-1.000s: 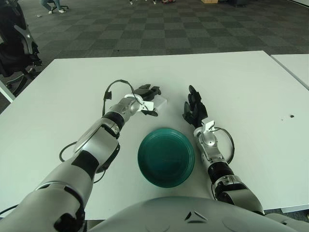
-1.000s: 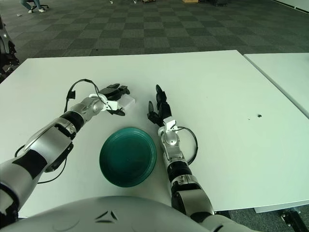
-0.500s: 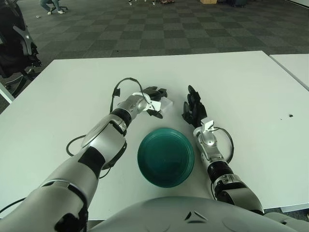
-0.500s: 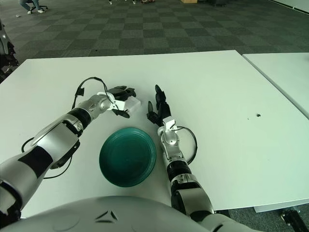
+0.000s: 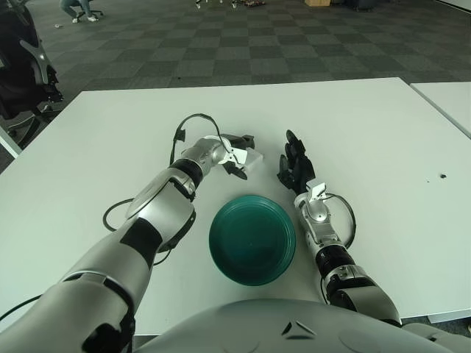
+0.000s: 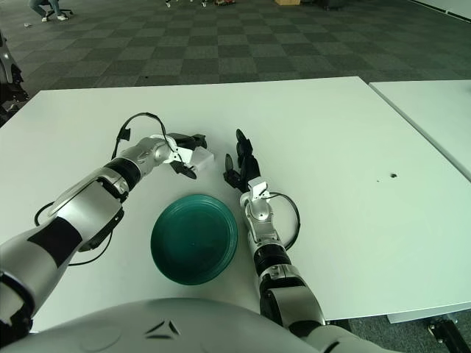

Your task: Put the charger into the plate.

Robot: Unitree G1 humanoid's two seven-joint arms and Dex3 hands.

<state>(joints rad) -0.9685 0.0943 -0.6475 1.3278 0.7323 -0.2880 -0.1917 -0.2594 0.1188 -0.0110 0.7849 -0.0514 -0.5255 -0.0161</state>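
Note:
A small white charger (image 5: 251, 159) lies on the white table (image 5: 368, 125), just beyond the dark green plate (image 5: 252, 238). My left hand (image 5: 237, 154) is at the charger with its black fingers curled around it, one above and one below. The charger sits low at the table surface. My right hand (image 5: 295, 166) hovers above the table right of the charger, fingers spread upward, holding nothing. The plate holds nothing.
A second white table (image 5: 449, 99) stands at the far right across a narrow gap. A small dark spot (image 5: 442, 176) marks the table at the right. A black office chair stands past the table's left corner.
My left hand moved right to the charger and its fingers closed in around it. The charger shifted slightly right. My right hand and the plate stayed still.

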